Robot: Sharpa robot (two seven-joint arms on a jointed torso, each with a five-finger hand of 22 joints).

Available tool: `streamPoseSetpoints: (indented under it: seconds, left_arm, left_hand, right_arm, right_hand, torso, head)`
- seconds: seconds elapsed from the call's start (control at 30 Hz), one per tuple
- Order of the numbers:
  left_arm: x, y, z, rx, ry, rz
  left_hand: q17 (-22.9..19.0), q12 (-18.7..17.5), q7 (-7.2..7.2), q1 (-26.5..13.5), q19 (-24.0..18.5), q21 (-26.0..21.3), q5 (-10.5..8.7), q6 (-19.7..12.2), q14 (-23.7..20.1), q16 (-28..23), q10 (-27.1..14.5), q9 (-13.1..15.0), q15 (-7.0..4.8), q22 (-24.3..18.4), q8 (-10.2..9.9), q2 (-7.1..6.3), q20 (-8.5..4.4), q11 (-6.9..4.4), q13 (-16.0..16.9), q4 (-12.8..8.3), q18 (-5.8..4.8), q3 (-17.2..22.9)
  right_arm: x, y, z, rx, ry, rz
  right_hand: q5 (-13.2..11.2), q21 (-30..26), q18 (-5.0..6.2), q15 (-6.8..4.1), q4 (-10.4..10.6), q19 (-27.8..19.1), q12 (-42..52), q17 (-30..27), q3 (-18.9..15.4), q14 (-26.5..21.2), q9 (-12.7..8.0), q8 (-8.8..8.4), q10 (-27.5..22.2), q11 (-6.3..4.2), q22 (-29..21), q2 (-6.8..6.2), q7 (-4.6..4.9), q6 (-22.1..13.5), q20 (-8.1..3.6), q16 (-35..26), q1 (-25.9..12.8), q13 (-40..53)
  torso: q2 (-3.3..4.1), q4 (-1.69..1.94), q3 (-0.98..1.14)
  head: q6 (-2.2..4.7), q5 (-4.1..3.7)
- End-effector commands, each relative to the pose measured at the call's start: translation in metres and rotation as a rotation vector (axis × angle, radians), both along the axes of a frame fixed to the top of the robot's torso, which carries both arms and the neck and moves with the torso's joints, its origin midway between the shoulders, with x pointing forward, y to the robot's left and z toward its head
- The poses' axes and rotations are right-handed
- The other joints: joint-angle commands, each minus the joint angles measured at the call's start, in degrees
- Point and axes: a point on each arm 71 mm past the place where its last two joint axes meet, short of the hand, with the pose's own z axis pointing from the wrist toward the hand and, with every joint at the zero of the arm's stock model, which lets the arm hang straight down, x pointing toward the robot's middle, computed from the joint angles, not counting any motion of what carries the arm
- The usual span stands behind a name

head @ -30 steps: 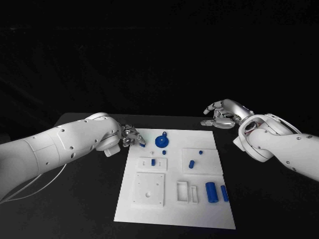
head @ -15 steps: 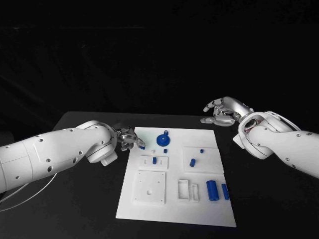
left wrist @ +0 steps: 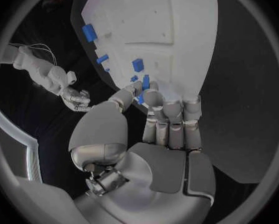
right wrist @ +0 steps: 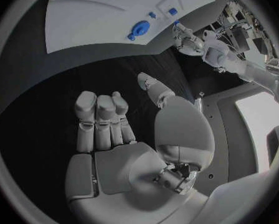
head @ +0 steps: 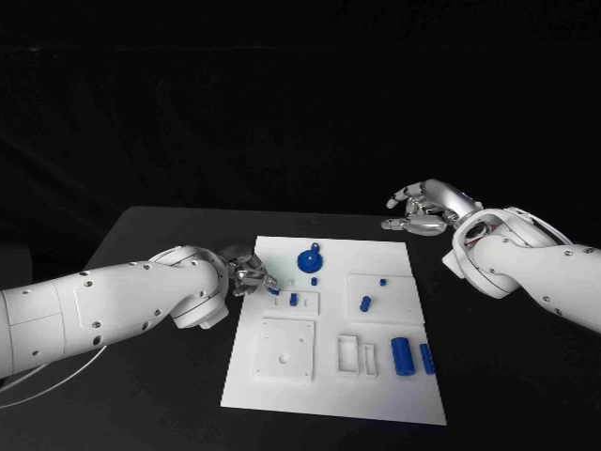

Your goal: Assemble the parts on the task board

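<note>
We note the left silver hand (head: 251,277) pinching a small blue plastic peg (left wrist: 140,99) at the white task board's (head: 382,395) left edge, just beside its socket block, while the right silver hand (head: 426,211), curled and empty, hangs well apart beyond the far corner.

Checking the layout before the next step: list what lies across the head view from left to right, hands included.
Left hand, pinching a small blue part at the task board → blue peg in its block → blue round part with a knob → two blue cylinders side by side → right hand.
</note>
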Motion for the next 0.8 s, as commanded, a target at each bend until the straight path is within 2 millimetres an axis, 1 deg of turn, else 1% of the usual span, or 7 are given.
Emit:
streamPoseSetpoints:
  seconds: [0.03,0.2,0.27,0.47,0.57,0.73,0.8]
  left_arm:
    - [-0.002,-0.004,-0.003,0.011,-0.042,0.001]
    - [-0.004,-0.009,-0.007,0.029,-0.042,-0.017]
    - [-0.005,-0.010,-0.009,0.041,-0.031,-0.025]
    - [-0.004,-0.009,-0.011,0.064,-0.030,-0.027]
    - [-0.002,-0.007,-0.012,0.069,-0.032,-0.022]
    - [-0.002,-0.006,-0.015,0.080,-0.017,-0.025]
    - [-0.003,-0.007,-0.016,0.087,-0.003,-0.031]
  left_hand:
    - [0.1,0.4,-2.04,0.8,0.4,0.4,0.55,4.5,2.9,0.5,2.4,4.0,-3.18,0.1,4.7,-0.01,-7.42,-2.72,0.1,-2.3,1.10,2.0]
    - [0.2,0.8,-2.12,0.7,0.5,0.6,1.23,4.6,3.0,0.7,2.3,4.1,-3.28,0.2,4.8,0.03,-7.47,-2.80,0.3,-2.3,1.16,2.0]
    - [0.2,0.9,-2.14,0.6,0.6,0.6,1.43,4.6,3.0,0.8,2.3,4.1,-3.30,0.2,4.8,0.02,-7.48,-2.82,0.3,-2.3,1.18,2.0]
    - [0.2,1.0,-2.17,0.5,0.6,0.7,1.50,4.7,3.1,0.9,2.3,4.2,-3.32,0.2,4.9,0.07,-7.49,-2.84,0.4,-2.3,1.19,2.0]
    - [0.2,1.1,-2.17,0.5,0.6,0.7,1.51,4.7,3.1,0.9,2.3,4.2,-3.32,0.2,4.9,0.08,-7.49,-2.84,0.4,-2.3,1.19,2.0]
    - [0.3,1.1,-2.18,0.5,0.6,0.7,1.54,4.8,3.1,1.0,2.3,4.2,-3.32,0.2,4.9,0.10,-7.49,-2.85,0.4,-2.2,1.20,2.0]
    - [0.3,1.2,-2.19,0.5,0.6,0.7,1.55,4.8,3.1,1.0,2.3,4.2,-3.32,0.2,4.9,0.10,-7.49,-2.86,0.5,-2.2,1.20,2.0]
  right_arm:
    - [-0.001,0.001,0.000,-0.004,0.004,0.014]
    - [-0.001,0.001,0.000,-0.004,0.005,0.016]
    - [-0.001,0.001,-0.001,-0.005,0.006,0.016]
    - [-0.001,0.000,0.000,-0.005,0.006,0.015]
    - [-0.001,0.000,0.000,-0.005,0.006,0.015]
    - [-0.001,0.000,-0.001,-0.006,0.006,0.015]
    - [-0.001,0.000,-0.001,-0.006,0.007,0.015]
  right_hand:
    - [0.3,-0.2,6.75,-0.01,0.3,0.1,0.3,0.1,0.0,0.5,-0.1,0.07,-1.7,0.93,0.1,0.05,0.58,1.0,-0.36,-0.3,0.3,-0.1]
    - [0.5,-0.2,6.75,-0.01,0.4,0.1,0.3,0.1,0.0,0.5,-0.1,0.06,-1.7,0.93,0.1,0.07,0.59,1.0,-0.36,-0.3,0.3,-0.1]
    - [0.5,-0.2,6.75,-0.01,0.4,0.1,0.3,0.1,-0.1,0.5,-0.1,0.07,-1.7,0.93,0.1,0.06,0.58,1.0,-0.36,-0.3,0.3,-0.1]
    - [0.7,-0.3,6.75,-0.01,0.4,0.1,0.3,0.1,-0.1,0.5,-0.1,0.06,-1.7,0.94,0.1,0.07,0.59,1.0,-0.36,-0.3,0.3,-0.2]
    - [0.7,-0.3,6.75,-0.01,0.4,0.1,0.3,0.1,-0.1,0.5,-0.1,0.06,-1.7,0.94,0.1,0.07,0.59,1.0,-0.35,-0.3,0.3,-0.2]
    - [0.8,-0.3,6.75,-0.01,0.4,0.1,0.3,0.1,-0.1,0.5,-0.1,0.06,-1.8,0.94,0.1,0.08,0.59,1.0,-0.35,-0.3,0.2,-0.2]
    - [0.8,-0.3,6.75,-0.01,0.4,0.2,0.3,0.1,-0.1,0.5,-0.1,0.05,-1.8,0.94,0.1,0.08,0.59,1.0,-0.35,-0.3,0.2,-0.2]
  torso:
    - [0.06,-0.08,0.00]
    - [0.08,-0.04,-0.02]
    - [0.10,-0.10,-0.01]
    - [0.04,0.00,0.01]
    - [0.06,0.06,-0.01]
    - [0.01,0.05,-0.06]
    - [0.02,0.01,-0.05]
  head:
    - [-0.12,-0.02]
    - [-0.33,-0.14]
    - [-0.38,-0.14]
    - [-0.52,-0.18]
    - [-0.51,-0.24]
    - [-0.66,-0.24]
    - [-0.64,-0.21]
